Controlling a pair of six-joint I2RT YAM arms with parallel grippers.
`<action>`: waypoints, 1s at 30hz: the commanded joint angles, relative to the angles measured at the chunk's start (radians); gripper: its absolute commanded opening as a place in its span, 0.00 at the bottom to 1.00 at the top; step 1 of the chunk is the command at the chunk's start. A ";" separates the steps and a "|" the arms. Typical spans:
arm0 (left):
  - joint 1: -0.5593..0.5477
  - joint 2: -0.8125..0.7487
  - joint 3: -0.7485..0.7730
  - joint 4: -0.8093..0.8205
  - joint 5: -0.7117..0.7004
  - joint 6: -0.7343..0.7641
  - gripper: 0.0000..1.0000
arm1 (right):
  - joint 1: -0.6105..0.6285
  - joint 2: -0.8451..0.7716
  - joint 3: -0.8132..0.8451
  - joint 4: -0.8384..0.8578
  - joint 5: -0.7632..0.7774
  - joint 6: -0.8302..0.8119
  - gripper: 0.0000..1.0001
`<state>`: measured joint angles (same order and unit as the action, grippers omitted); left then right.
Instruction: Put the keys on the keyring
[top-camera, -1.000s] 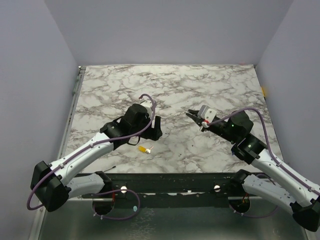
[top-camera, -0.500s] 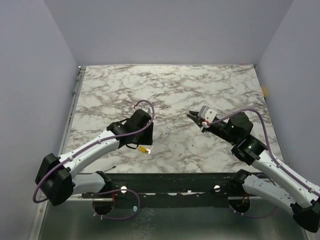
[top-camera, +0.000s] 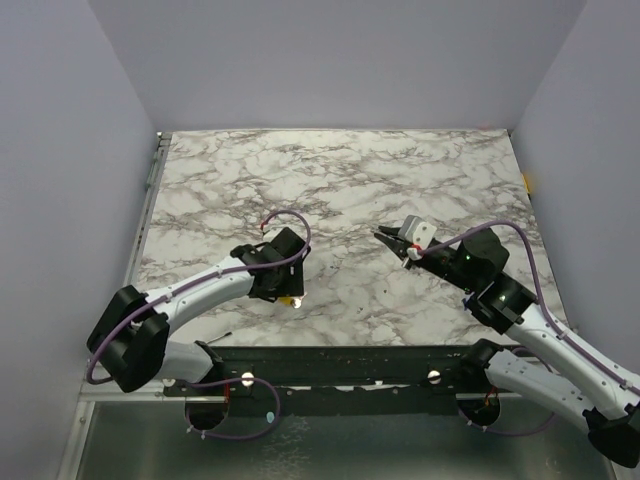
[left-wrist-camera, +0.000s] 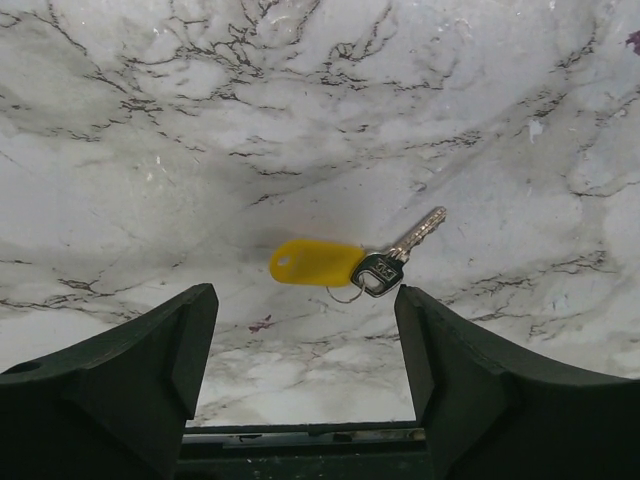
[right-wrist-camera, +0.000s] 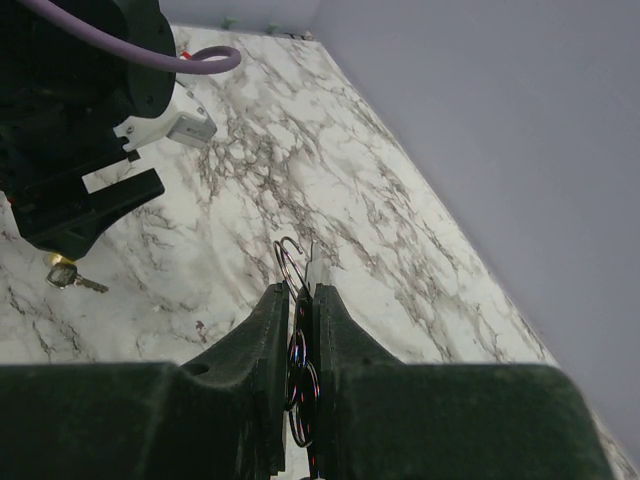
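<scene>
The key (left-wrist-camera: 398, 258) has a silver blade and a yellow-orange tag (left-wrist-camera: 314, 263). It lies flat on the marble table (left-wrist-camera: 300, 120), just ahead of my left gripper (left-wrist-camera: 305, 300). That gripper is open and empty, with its fingers (left-wrist-camera: 150, 360) on either side just short of the key. From above, the left gripper (top-camera: 284, 287) hovers over the key (top-camera: 294, 300) near the front edge. My right gripper (right-wrist-camera: 300, 292) is shut on the thin wire keyring (right-wrist-camera: 289, 262), whose loop sticks out past the fingertips. It is held above the table at centre right (top-camera: 386, 237).
The left arm's wrist and purple cable (right-wrist-camera: 90, 120) fill the upper left of the right wrist view, with the key (right-wrist-camera: 68, 277) below it. The table's dark front rail (top-camera: 330, 362) is close in front of the key. Grey walls (top-camera: 70, 150) enclose the table.
My left gripper has moved toward the near edge and down over the key, turning to point at it. The right gripper with the ring has barely shifted.
</scene>
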<state>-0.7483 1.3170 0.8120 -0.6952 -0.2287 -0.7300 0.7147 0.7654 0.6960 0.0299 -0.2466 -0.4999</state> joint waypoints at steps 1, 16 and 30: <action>0.001 0.039 -0.035 0.053 -0.008 -0.028 0.77 | 0.011 -0.018 -0.010 0.001 0.015 0.003 0.01; 0.009 0.106 -0.086 0.192 0.024 -0.034 0.51 | 0.024 -0.026 -0.014 -0.016 0.035 -0.012 0.01; 0.009 0.054 -0.053 0.214 0.018 -0.021 0.00 | 0.036 -0.029 -0.020 -0.021 0.049 -0.022 0.01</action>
<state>-0.7414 1.4006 0.7391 -0.4713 -0.2089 -0.7605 0.7403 0.7502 0.6807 0.0010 -0.2214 -0.5037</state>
